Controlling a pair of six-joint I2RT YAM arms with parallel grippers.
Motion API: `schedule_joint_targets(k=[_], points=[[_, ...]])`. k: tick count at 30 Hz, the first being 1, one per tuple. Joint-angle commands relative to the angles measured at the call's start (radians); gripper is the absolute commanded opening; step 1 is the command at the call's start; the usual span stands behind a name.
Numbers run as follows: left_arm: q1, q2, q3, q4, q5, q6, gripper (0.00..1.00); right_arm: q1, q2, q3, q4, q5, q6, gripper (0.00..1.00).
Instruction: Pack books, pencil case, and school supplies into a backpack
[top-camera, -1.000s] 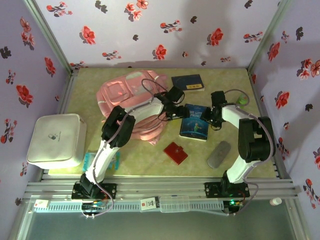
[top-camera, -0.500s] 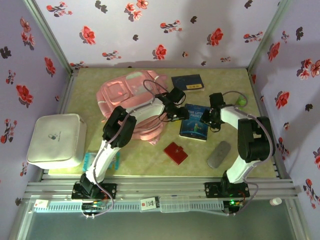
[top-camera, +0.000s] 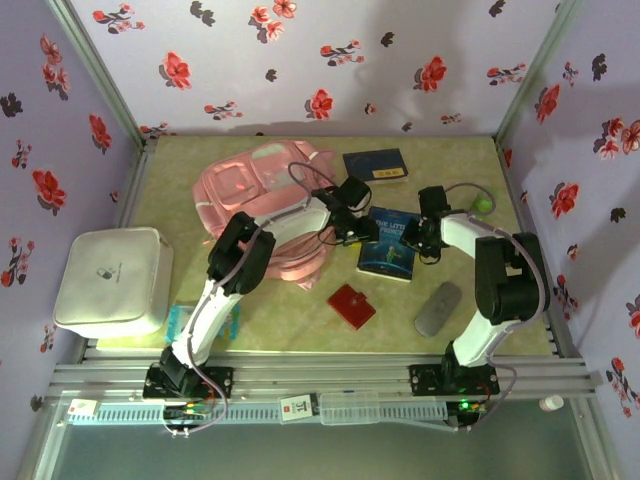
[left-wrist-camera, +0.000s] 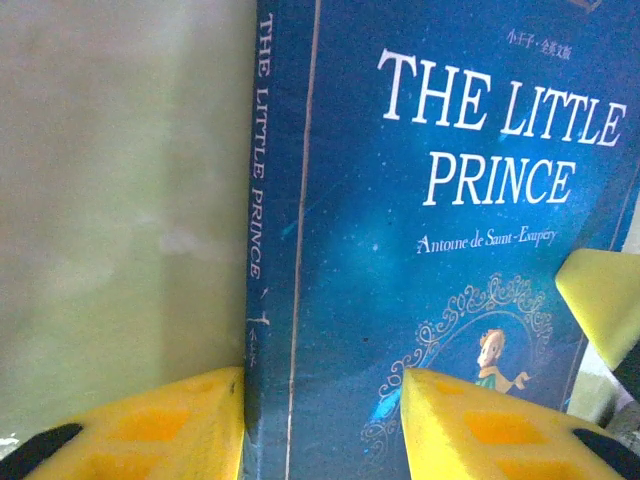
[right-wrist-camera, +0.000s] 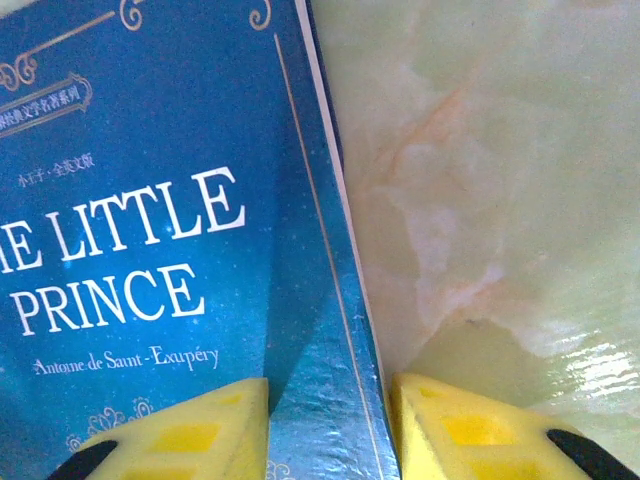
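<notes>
Straddling the spine of the blue book (top-camera: 392, 255) at frame centre, the left gripper (top-camera: 352, 231) has its yellow pads (left-wrist-camera: 150, 425) partly spread. The right gripper (top-camera: 421, 242) straddles the opposite long edge likewise; whether either pinches cannot be told. The cover reads "THE LITTLE PRINCE, Antoine de Saint-Exupéry". The pink backpack (top-camera: 250, 195) lies just left, crossed by the left arm. A navy book (top-camera: 376, 164) sits above, a red square piece (top-camera: 351, 305) and grey pouch (top-camera: 438, 309) below, a green ball (top-camera: 483, 203) right. Bare table (top-camera: 450, 165) lies upper right, a white box (top-camera: 112, 280) lower left.
</notes>
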Motion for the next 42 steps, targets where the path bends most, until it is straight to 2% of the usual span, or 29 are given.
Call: schedule_joint_targets(k=[1, 7, 14, 28, 32, 38, 42], points=[[-0.007, 0.000, 0.017, 0.070, 0.148, -0.042, 0.41, 0.015, 0.042, -0.037, 0.046, -0.068, 0.038, 0.35], [0.016, -0.106, -0.065, 0.236, 0.232, -0.126, 0.35, 0.003, 0.042, -0.067, 0.109, -0.114, 0.085, 0.34], [0.018, -0.188, -0.214, 0.423, 0.269, -0.233, 0.25, -0.005, 0.030, -0.088, 0.142, -0.123, 0.099, 0.33], [0.016, -0.133, -0.183, 0.345, 0.268, -0.196, 0.27, -0.008, 0.030, -0.089, 0.149, -0.112, 0.112, 0.33], [0.016, -0.133, -0.173, 0.326, 0.267, -0.182, 0.20, -0.007, 0.020, -0.092, 0.152, -0.105, 0.115, 0.34], [0.028, -0.180, -0.181, 0.294, 0.235, -0.142, 0.00, -0.007, -0.040, -0.116, 0.193, -0.091, 0.138, 0.40], [0.063, -0.262, -0.228, 0.305, 0.200, -0.117, 0.00, -0.010, -0.102, -0.137, 0.242, -0.091, 0.167, 0.50]])
